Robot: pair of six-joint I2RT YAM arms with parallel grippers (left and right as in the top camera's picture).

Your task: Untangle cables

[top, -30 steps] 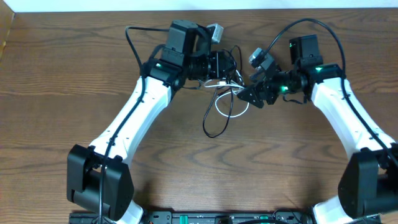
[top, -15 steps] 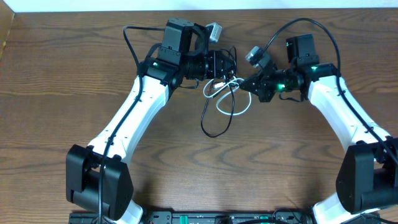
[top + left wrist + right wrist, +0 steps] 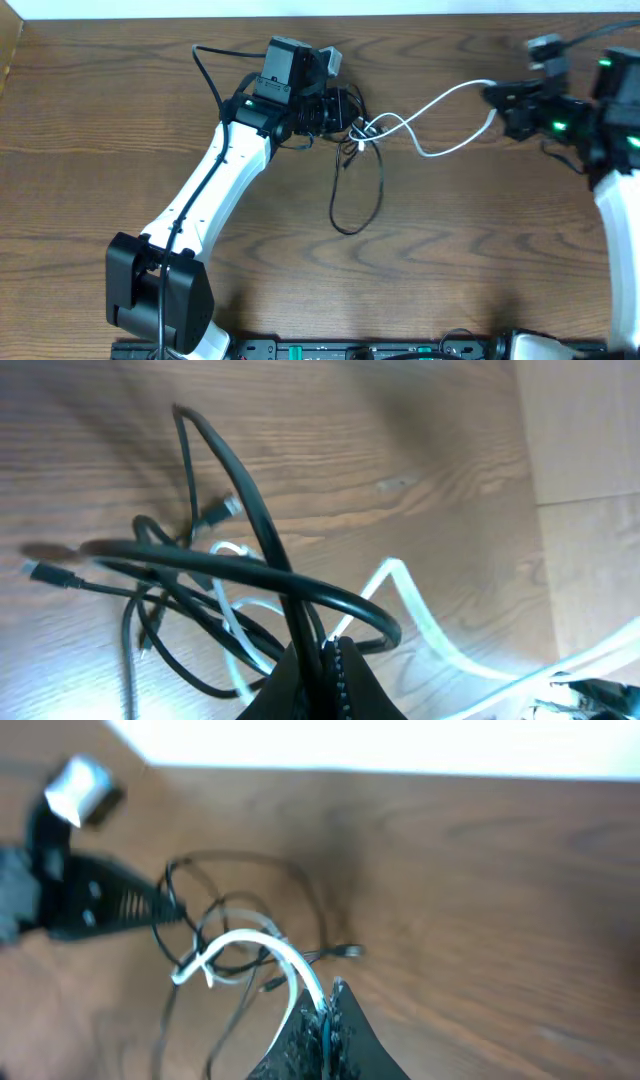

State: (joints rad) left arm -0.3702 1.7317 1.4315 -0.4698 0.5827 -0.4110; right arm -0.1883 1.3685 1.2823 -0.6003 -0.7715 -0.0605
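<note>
Here, the left gripper [image 3: 347,108], at twelve o'clock, was clamped on the black cable [image 3: 347,231]; the right gripper [image 3: 497,98], at two o'clock, pinched the white cable [image 3: 432,154].

We log a dark brown wood-grain table [image 3: 100,150] filling the overhead view. 1 bright white band [image 3: 150,8] runs along its far edge. In the left wrist view a paler wood surface [image 3: 590,560] borders the table. Light is even.

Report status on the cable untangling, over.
Left gripper shut on black cable. Right gripper shut on white cable, far right. Both cables looped together beside left gripper. Nothing else in the way.
</note>
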